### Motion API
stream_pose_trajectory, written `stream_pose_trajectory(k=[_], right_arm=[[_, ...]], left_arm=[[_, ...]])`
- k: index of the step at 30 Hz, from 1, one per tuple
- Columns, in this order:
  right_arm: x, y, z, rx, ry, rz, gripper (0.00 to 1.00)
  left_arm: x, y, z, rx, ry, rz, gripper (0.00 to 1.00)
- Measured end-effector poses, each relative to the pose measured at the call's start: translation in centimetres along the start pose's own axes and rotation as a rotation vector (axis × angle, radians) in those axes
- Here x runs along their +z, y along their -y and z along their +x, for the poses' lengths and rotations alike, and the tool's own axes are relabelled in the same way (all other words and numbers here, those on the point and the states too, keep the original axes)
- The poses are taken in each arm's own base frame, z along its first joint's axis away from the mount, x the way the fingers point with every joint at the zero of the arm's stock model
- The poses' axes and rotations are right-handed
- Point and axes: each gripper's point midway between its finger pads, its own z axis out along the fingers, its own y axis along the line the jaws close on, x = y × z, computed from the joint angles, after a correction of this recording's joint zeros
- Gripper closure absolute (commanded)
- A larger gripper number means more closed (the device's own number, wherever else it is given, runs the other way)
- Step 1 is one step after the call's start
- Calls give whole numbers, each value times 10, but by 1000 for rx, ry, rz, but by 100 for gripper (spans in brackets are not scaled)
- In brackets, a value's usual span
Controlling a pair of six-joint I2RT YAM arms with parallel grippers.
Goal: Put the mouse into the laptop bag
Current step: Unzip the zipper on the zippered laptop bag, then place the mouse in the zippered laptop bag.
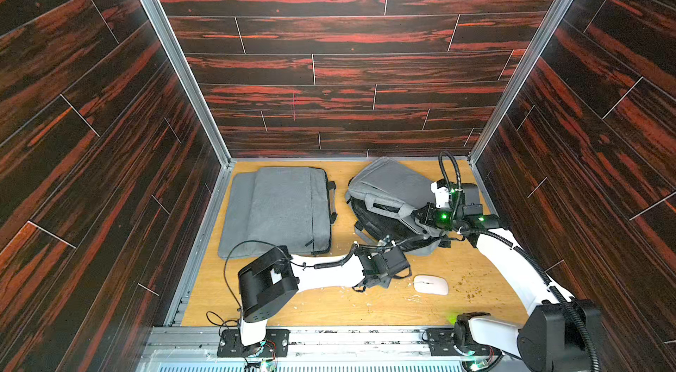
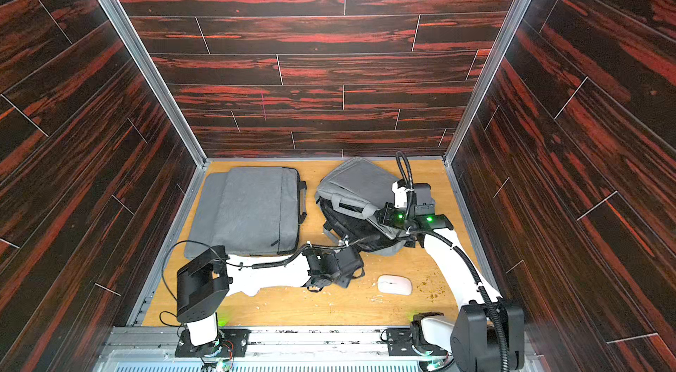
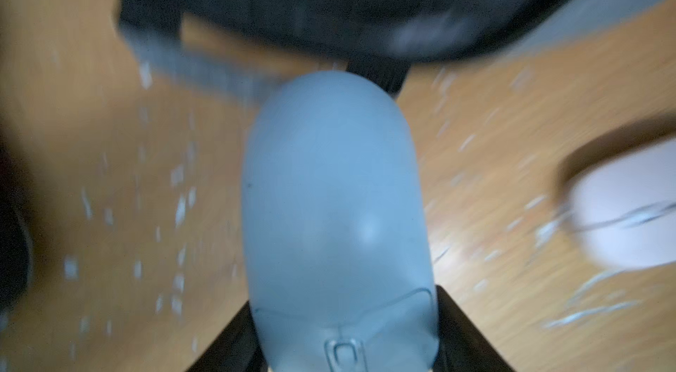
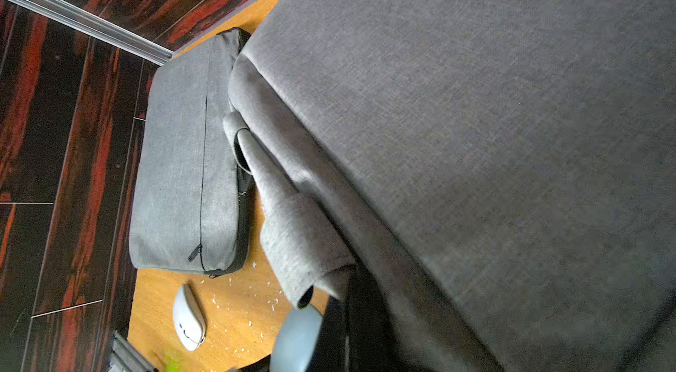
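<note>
Scuffed wooden tabletop (image 1: 329, 310), dark plank walls (image 1: 329, 33); left claw (image 1: 388, 267) grasps grey mouse (image 3: 336, 205), right claw (image 1: 420, 219) pinches bag (image 1: 391, 180) at two o'clock.

We're looking at a table (image 1: 329, 308) with two bags lying at the back, apart from each other: the flat bag (image 1: 281, 211) on the left, the open bag (image 1: 391, 183) on the right. The loose mouse (image 1: 431, 284) is sitting in front of the open bag. The held mouse (image 3: 336, 205) is sitting between the jaws of the left gripper (image 3: 344, 299), just left of the loose mouse.
</note>
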Motion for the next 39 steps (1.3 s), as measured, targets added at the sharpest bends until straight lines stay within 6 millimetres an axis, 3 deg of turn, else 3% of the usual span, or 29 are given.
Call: stream_pose_trajectory(k=[6, 12, 18, 26, 27, 30, 32, 33, 39], right_arm=[[-1, -2, 2, 14, -11, -21, 100], [-1, -8, 3, 44, -20, -58, 100], [1, -11, 3, 88, -16, -92, 100], [4, -12, -4, 119, 27, -90, 100], [5, -12, -5, 119, 34, -87, 100], [7, -11, -7, 120, 53, -81, 100], [8, -9, -8, 122, 62, -75, 100], [8, -8, -8, 124, 65, -71, 100], [10, -2, -5, 123, 62, -40, 100]], left_arm=[[-10, 7, -67, -76, 199, 123, 50], [18, 8, -111, -151, 258, 190, 50], [63, 29, -119, -164, 224, 232, 50], [76, 43, -143, -224, 247, 275, 49], [77, 44, -145, -231, 248, 284, 47], [80, 47, -151, -249, 248, 305, 24], [82, 49, -155, -257, 250, 313, 16], [84, 50, -156, -258, 248, 316, 2], [91, 51, -153, -259, 235, 328, 0]])
